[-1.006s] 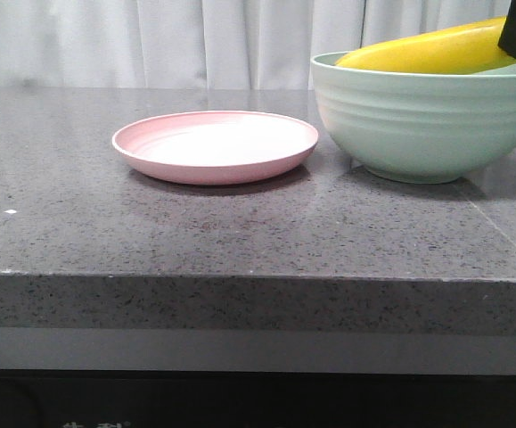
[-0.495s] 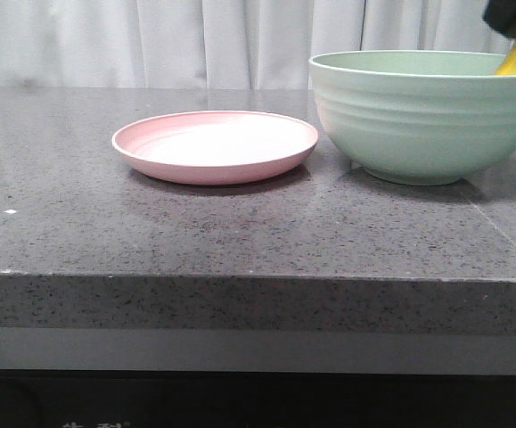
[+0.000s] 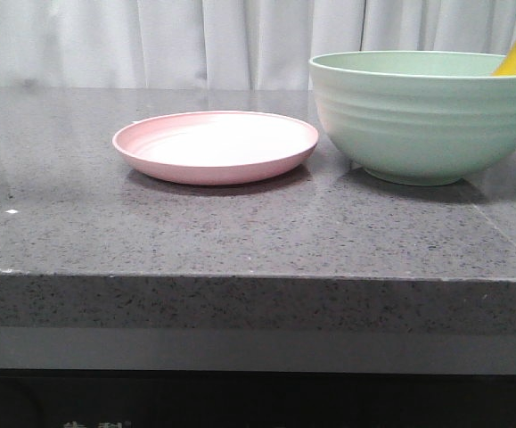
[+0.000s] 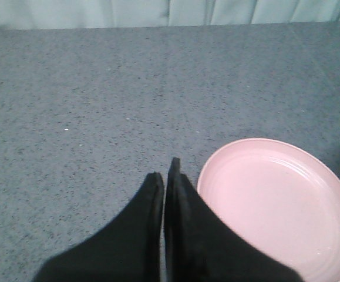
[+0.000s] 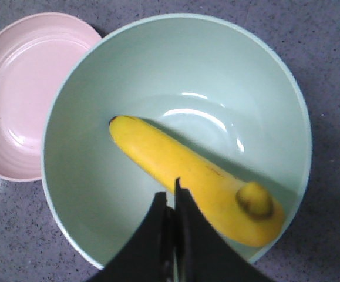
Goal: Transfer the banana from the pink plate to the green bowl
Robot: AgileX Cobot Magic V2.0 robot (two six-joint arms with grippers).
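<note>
A pale pleated curtain (image 3: 151,40) hangs behind a dark grey speckled stone counter (image 3: 240,236) that fills most of the room's foreground. On it, toward the right, stands the green bowl (image 3: 422,125), deep and ridged on its outer wall, the biggest thing on the surface. Just beside it, to its left, sits the pink plate (image 3: 215,147), shallow and bare inside, its rim close to the bowl's wall but not touching as far as the front view shows.

The banana (image 5: 193,176) lies inside the bowl, leaning along the inner wall with its dark blossom tip down near the bottom and its stem end up by the rim. From the front only a yellow sliver of it pokes above the bowl's far right edge.

The right gripper (image 5: 174,197) hangs over the bowl, its two black fingers pressed together with nothing between them, their tips above the banana, not touching it. The left gripper (image 4: 164,176) hovers above the counter just beside the plate's rim, its fingers likewise closed together and holding nothing.
</note>
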